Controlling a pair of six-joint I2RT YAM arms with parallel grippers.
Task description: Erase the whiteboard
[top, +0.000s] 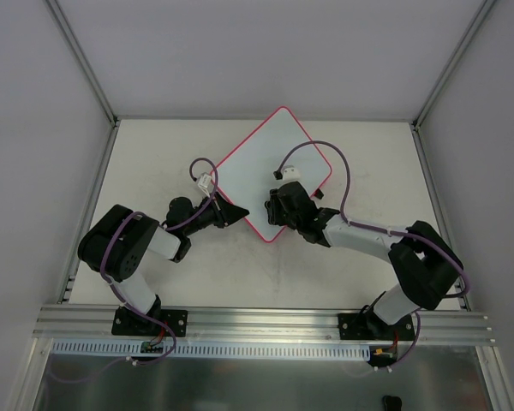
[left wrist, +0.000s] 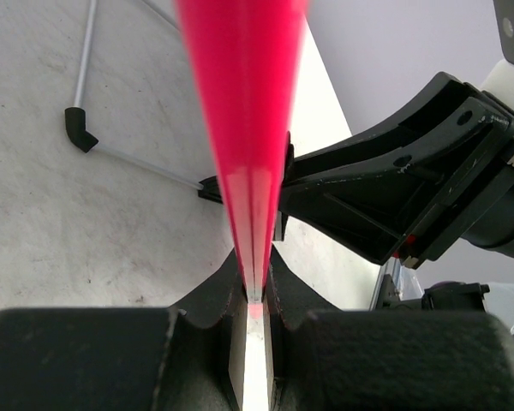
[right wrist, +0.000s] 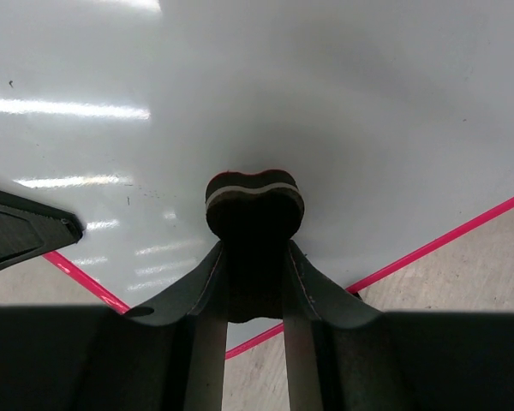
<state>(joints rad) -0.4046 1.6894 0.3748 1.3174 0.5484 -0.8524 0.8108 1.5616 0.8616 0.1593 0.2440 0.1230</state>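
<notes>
The whiteboard point(top: 270, 163) is held up turned like a diamond above the table, white with a thin pink frame. My left gripper point(top: 238, 212) is shut on its near left edge; in the left wrist view the pink frame point(left wrist: 248, 128) runs straight out from between the fingers of this gripper point(left wrist: 255, 295). My right gripper point(top: 280, 205) is shut on a black eraser point(right wrist: 254, 201), which presses end-on against the whiteboard point(right wrist: 325, 94) near its lower corner. The surface looks nearly clean, with only tiny dark specks point(right wrist: 128, 201).
Grey walls enclose the light table point(top: 171, 154) on three sides. A metal frame with a black corner bracket point(left wrist: 77, 128) is behind the whiteboard. An aluminium rail point(top: 265, 321) carries both arm bases at the front. The right arm point(left wrist: 411, 188) stands close beside my left gripper.
</notes>
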